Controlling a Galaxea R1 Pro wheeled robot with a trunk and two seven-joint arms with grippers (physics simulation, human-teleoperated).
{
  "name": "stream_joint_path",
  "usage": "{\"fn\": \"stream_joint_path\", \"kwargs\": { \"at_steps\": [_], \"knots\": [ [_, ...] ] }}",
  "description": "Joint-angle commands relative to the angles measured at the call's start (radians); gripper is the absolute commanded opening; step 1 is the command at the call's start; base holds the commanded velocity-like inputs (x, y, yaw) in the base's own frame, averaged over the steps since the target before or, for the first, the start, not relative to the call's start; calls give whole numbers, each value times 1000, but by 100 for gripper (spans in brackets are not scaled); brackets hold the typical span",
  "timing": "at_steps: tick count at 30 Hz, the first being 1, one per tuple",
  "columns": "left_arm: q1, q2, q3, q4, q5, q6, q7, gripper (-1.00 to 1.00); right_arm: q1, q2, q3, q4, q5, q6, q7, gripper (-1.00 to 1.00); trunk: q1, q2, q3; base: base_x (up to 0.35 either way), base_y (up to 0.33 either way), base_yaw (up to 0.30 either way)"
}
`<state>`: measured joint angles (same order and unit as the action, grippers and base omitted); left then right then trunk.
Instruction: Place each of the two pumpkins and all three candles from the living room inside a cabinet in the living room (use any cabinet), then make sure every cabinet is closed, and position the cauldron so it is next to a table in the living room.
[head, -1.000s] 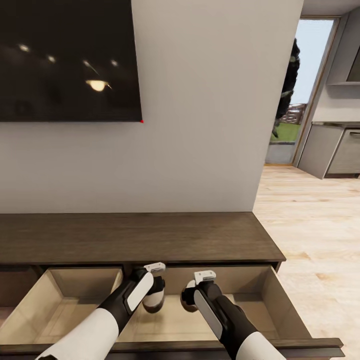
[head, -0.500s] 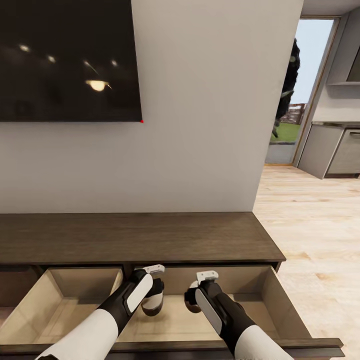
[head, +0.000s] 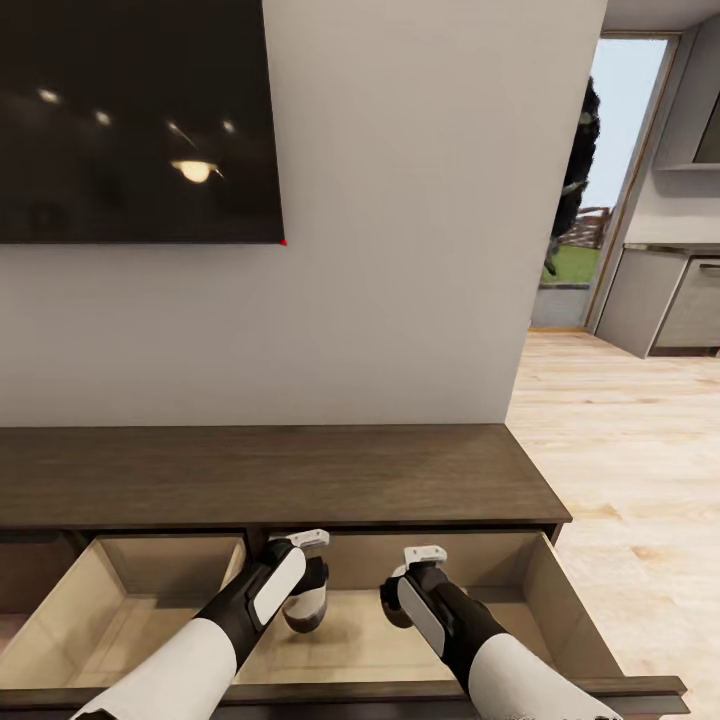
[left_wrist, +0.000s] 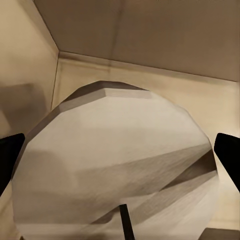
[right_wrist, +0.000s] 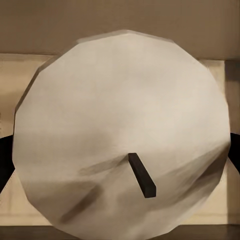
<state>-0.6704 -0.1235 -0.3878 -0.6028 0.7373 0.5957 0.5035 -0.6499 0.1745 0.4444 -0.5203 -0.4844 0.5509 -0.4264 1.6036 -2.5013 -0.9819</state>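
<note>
Candles: 2, with 1 (left_wrist: 115, 165) between the left gripper's fingers and 1 (right_wrist: 122, 135) between the right gripper's fingers. Cabinet (head: 280, 475): 1. Open drawers: 2, left (head: 120, 600) and right (head: 540, 590). Arms: 2. Wall screen (head: 140, 120): 1.

You have two candles in view, both inside the open drawer of the cabinet (head: 300, 480), a long, low dark brown unit whose drawer is pulled out, showing pale wood. One candle (head: 305, 608) hangs near the drawer's back wall, its cream-white top (left_wrist: 115, 165) with a dark wick seen end-on. The other candle (right_wrist: 122, 145), equally thick and round with a short dark wick, sits further toward the drawer's right wall.
</note>
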Motion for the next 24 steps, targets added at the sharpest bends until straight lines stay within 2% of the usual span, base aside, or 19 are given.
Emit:
{"fn": "stream_joint_path", "kwargs": {
  "at_steps": [1, 24],
  "knots": [
    [0, 1, -5, -2, 11, 1, 10, -100, -2, 0, 4, 2, -12, 1, -10, -100, 0, -1, -5, 0, 0, 0],
    [0, 0, -6, -4, 13, 0, 7, -100, -4, 0, 4, 6, -17, -2, -11, -100, 11, -6, -94, 0, 0, 0]
  ]
}}
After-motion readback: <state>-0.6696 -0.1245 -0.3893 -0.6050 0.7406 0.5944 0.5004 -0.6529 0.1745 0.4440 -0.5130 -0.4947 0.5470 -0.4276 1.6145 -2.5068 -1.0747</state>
